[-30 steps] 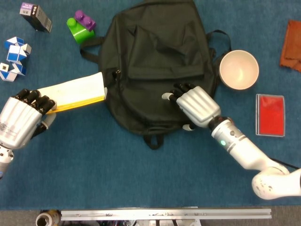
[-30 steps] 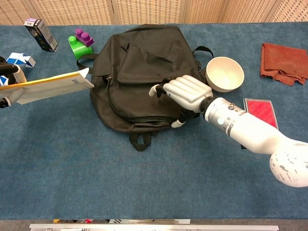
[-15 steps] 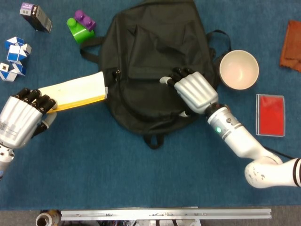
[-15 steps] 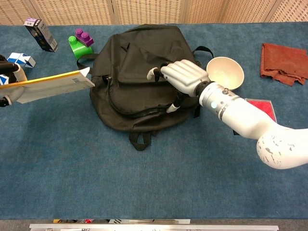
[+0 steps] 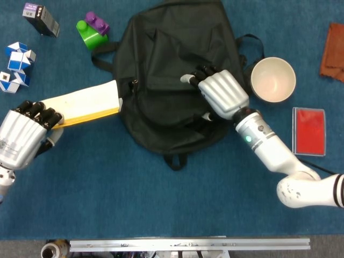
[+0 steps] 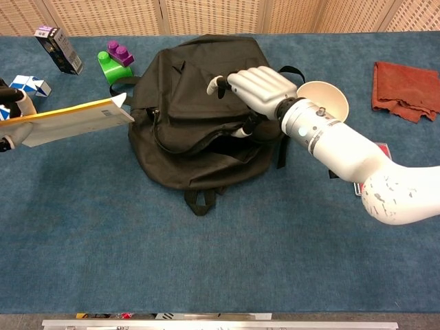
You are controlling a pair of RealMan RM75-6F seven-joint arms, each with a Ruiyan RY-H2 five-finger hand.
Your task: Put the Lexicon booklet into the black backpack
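One black backpack (image 5: 172,75) lies flat at the far centre of the blue table (image 5: 134,199), its side zipper gaping open in the chest view, with the dark interior visible. The right hand (image 5: 219,94) rests on top of the backpack, fingers curled into the fabric at the edge of the opening, thumb tucked beneath; it grips and lifts the upper flap. One Lexicon booklet (image 5: 83,103), pale cover with a yellow edge, is held off the table at the left, its free end just beside the backpack's left side and not inside. The left hand (image 5: 24,137) clamps the booklet's near-left end, fingers closed over the top. Other items: one white bowl (image 5: 273,79) just right of the backpack; one red flat case (image 5: 309,131) further right; one rust-coloured cloth (image 5: 333,52) at the far right edge; one green and purple block toy (image 5: 92,30) far left of the backpack; one dark small box (image 5: 41,18) at the far left corner; one blue and white twist puzzle (image 5: 16,65) on the left edge.
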